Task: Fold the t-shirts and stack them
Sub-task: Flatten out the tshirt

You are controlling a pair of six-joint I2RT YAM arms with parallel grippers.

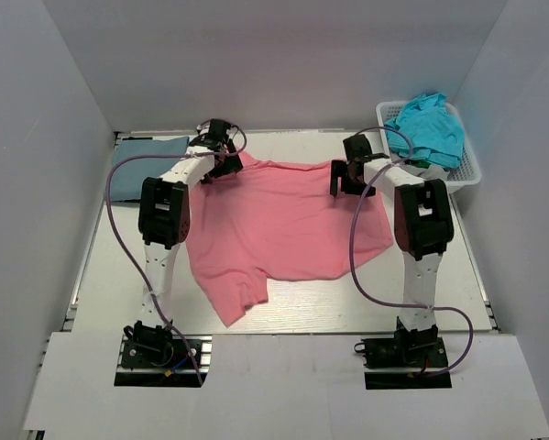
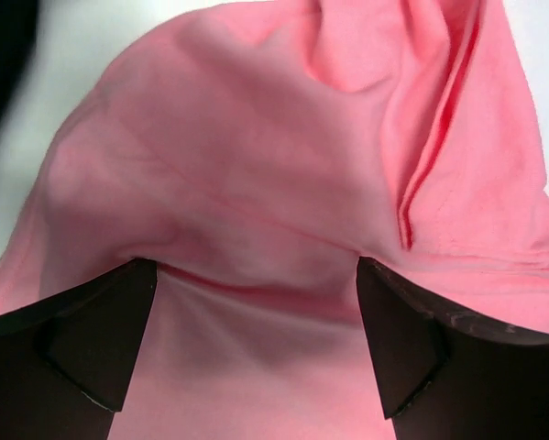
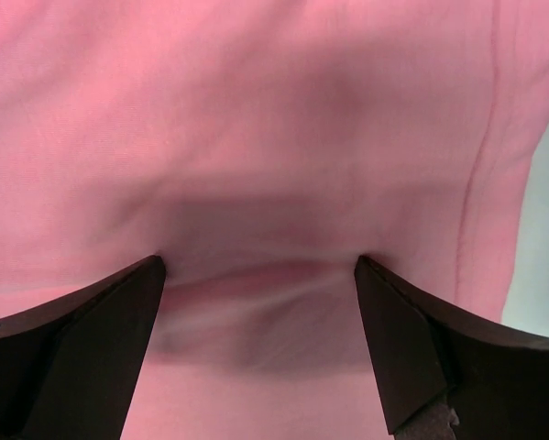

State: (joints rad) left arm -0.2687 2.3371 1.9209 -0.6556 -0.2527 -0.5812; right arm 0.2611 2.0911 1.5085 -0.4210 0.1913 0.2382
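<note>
Salmon-pink t-shirt (image 1: 292, 229) is lying spread on the worktop (image 1: 347, 307), and your left claw (image 2: 256, 312) and right claw (image 3: 260, 302) are both pressing wide open at its far edge, holding nothing, so you should be closing both together on the raised ridge before lifting.

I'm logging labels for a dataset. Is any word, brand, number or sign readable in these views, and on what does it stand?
None readable: no print or tag shows on the pink t-shirt, the teal t-shirt, the grey-blue t-shirt or the white basket.
Any marking on the arm bases is too small to read.
</note>
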